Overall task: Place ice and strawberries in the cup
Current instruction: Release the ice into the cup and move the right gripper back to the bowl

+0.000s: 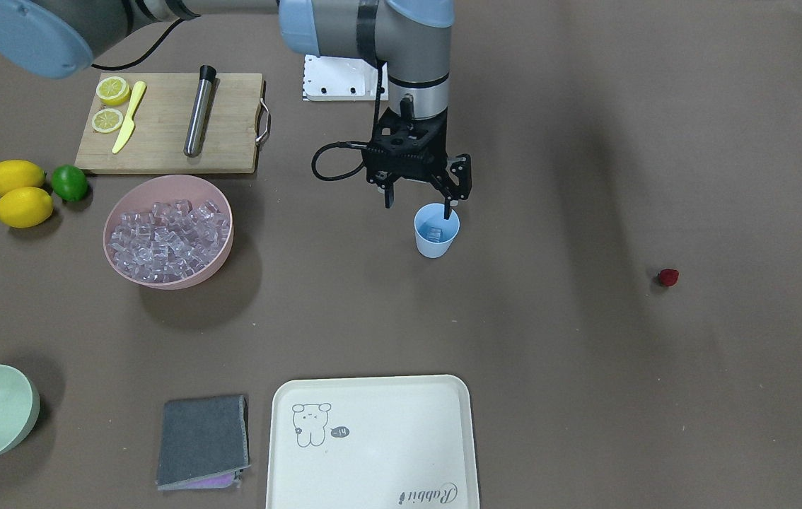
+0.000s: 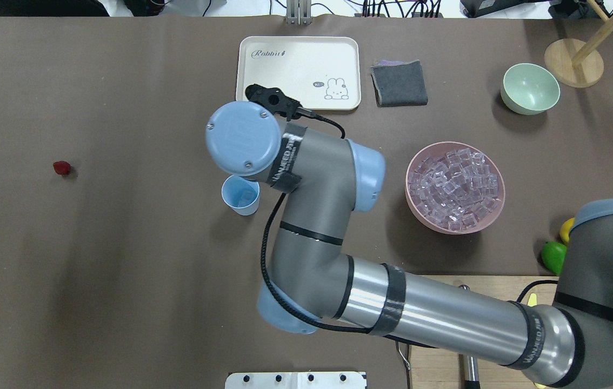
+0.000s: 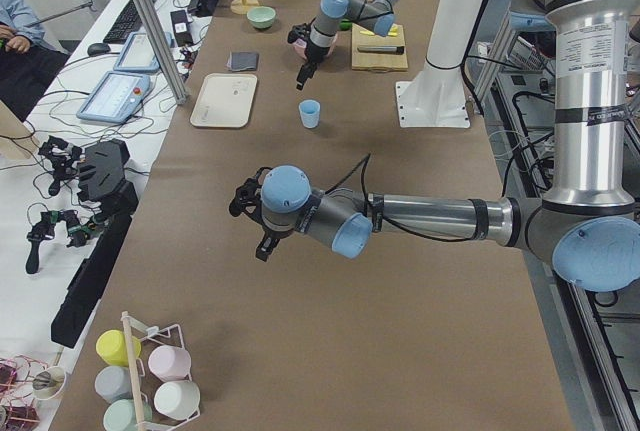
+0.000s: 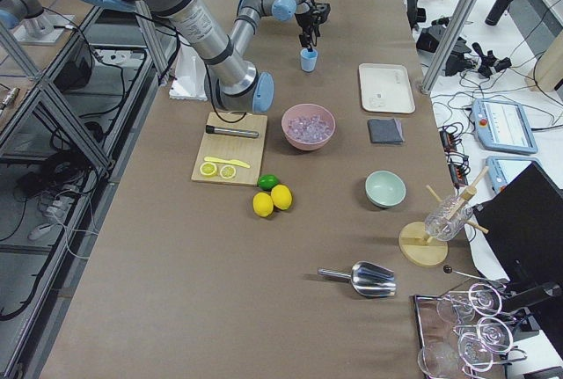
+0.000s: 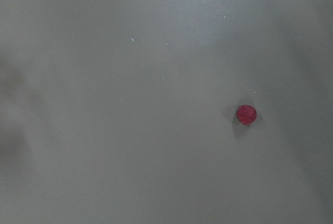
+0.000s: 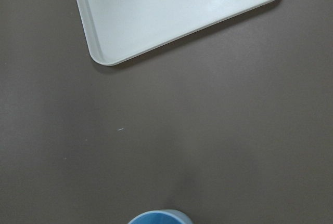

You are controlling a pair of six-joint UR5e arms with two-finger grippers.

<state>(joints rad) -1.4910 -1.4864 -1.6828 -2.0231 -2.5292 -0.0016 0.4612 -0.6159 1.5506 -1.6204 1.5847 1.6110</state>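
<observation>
**Right tool.** The right tool (image 1: 418, 210) hangs directly above the small light blue plastic cup (image 1: 436, 242), pointing down. Its jaws stand wide apart and hold nothing. In the front-facing view, one fingertip is over the cup's mouth and the other is outside the rim. Neither one touches the cup.

**Cup.** The cup stands upright near the middle of the brown tabletop (image 1: 514, 353). One clear ice cube (image 1: 433, 232) lies inside it.

**Ice supply.** The pile of small clear glassy ice cubes (image 1: 167, 240) fills the round pink bowl (image 1: 175, 284). This bowl stands on the robot's right, well apart from the cup.

**Strawberry.** The tiny dark red strawberry piece (image 1: 668, 277) lies alone on the bare tabletop on the robot's left, well apart from the cup. The left wrist view looks straight down on it and shows no fingers.

**Left tool.** The left tool (image 3: 250, 223) is held above the tabletop at the end of the outstretched left arm. Only a fragment of it appears at the edge of the front-facing view, but its jaws stand wide open.

**Other items.**
- A cream rectangular tray (image 1: 387, 452) with a rabbit drawing lies beyond the cup on the operators' side.
- A folded grey cloth (image 1: 203, 438) lies beside the tray.
- A pale green bowl (image 1: 22, 424) stands past the cloth.
</observation>
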